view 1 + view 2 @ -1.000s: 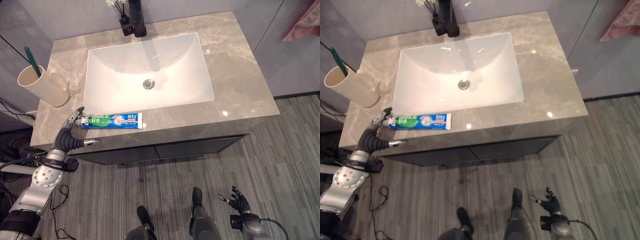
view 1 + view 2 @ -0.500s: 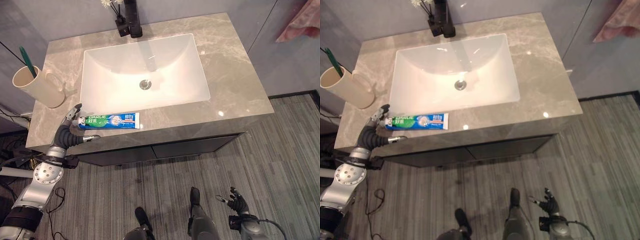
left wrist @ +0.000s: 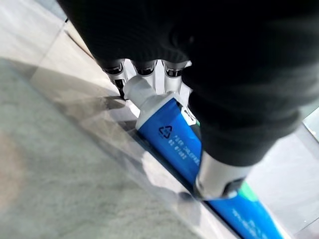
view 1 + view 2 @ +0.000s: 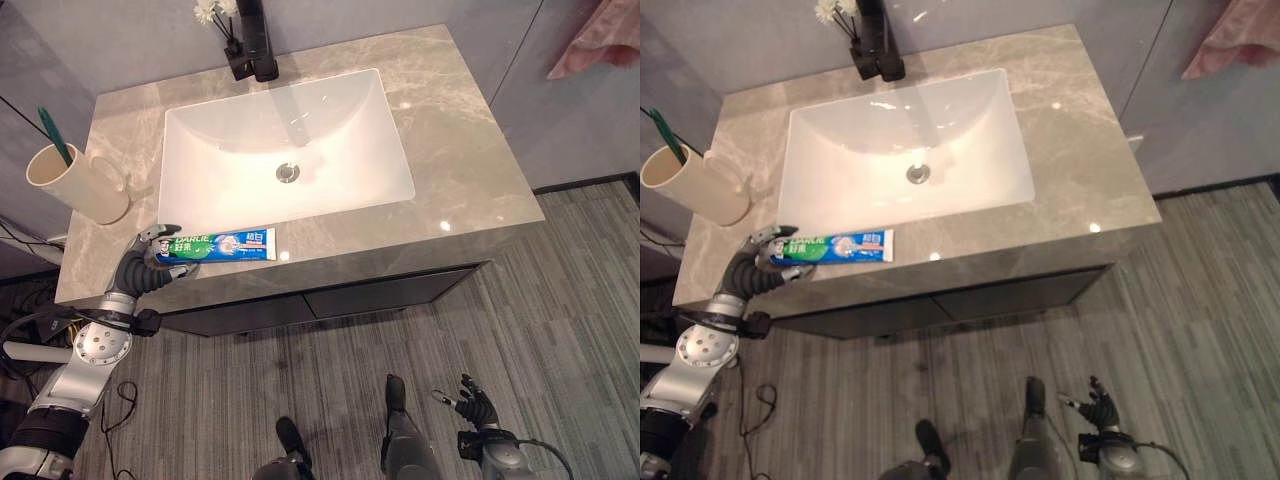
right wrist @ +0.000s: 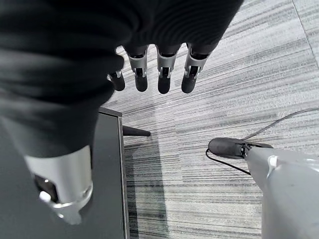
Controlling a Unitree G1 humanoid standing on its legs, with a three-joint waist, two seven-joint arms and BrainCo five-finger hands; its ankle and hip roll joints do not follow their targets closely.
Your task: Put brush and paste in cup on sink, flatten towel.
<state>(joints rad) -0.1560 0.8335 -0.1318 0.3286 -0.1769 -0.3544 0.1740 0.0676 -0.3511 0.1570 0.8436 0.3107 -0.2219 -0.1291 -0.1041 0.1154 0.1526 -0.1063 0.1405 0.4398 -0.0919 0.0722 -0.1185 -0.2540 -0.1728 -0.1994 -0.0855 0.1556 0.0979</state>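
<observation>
A blue and green toothpaste tube [image 4: 222, 244] lies flat on the stone counter [image 4: 460, 150], along its front edge just before the basin. My left hand [image 4: 140, 268] is at the tube's white cap end. Its fingers [image 3: 144, 67] curl down behind the cap and its thumb [image 3: 219, 179] lies against the tube's near side, closing on it. A cream cup [image 4: 75, 183] with a handle stands at the counter's left end with a green toothbrush [image 4: 55, 122] upright in it. A pink towel [image 4: 600, 40] hangs at the far right. My right hand [image 4: 480, 405] hangs low over the floor, fingers [image 5: 164, 74] straight.
The white rectangular basin [image 4: 340, 120] takes up the counter's middle, with a black faucet [image 4: 255, 45] and a small vase of white flowers [image 4: 208, 12] behind it. Dark cabinet doors [image 4: 330, 295] sit below the counter, and grey striped carpet [image 4: 560, 300] covers the floor.
My left hand has moved forward onto the tube's cap end and its fingers and thumb are closing on it. The camera has shifted a little; the right hand stays low.
</observation>
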